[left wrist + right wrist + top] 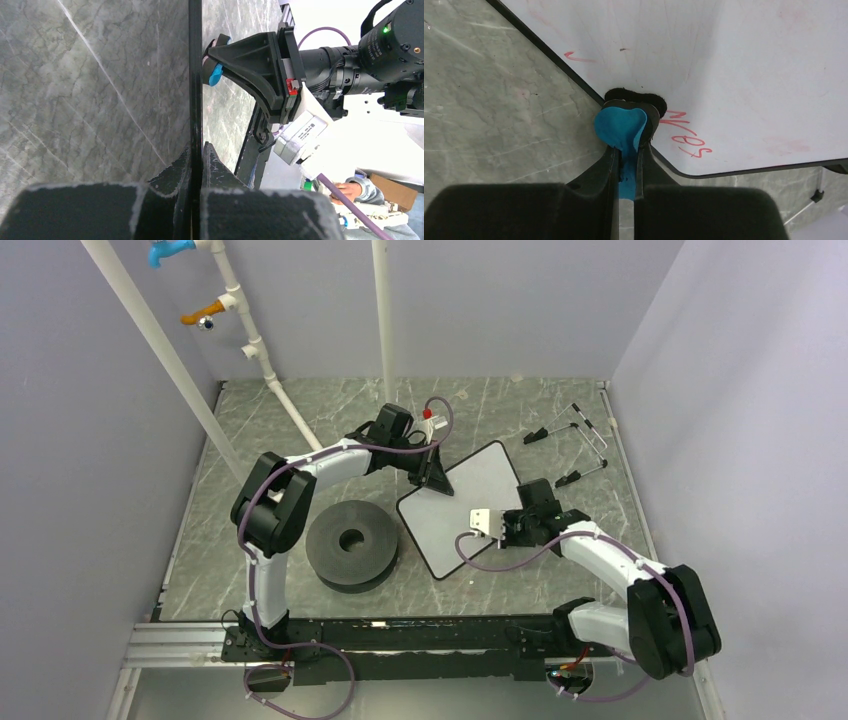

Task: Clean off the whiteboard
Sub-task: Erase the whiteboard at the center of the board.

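Observation:
The whiteboard (478, 490) lies skewed at mid-table, white with a thin black edge. My left gripper (432, 476) is shut on its far-left edge; in the left wrist view the board's edge (195, 75) runs straight up from between the closed jaws (196, 156). My right gripper (503, 525) is shut on the blue-and-black eraser (621, 127) and holds its felt against the board (734, 65) near the rim. Red handwriting (685, 136) remains beside the eraser, and a short red stroke (576, 57) lies further along the edge. The left wrist view also shows the eraser (216, 75).
A black disc (352, 543) sits left of the board. Black-handled metal tools (572, 440) lie at the back right. White pipes (262, 360) slant across the back left. A metal rail (400, 635) runs along the near edge.

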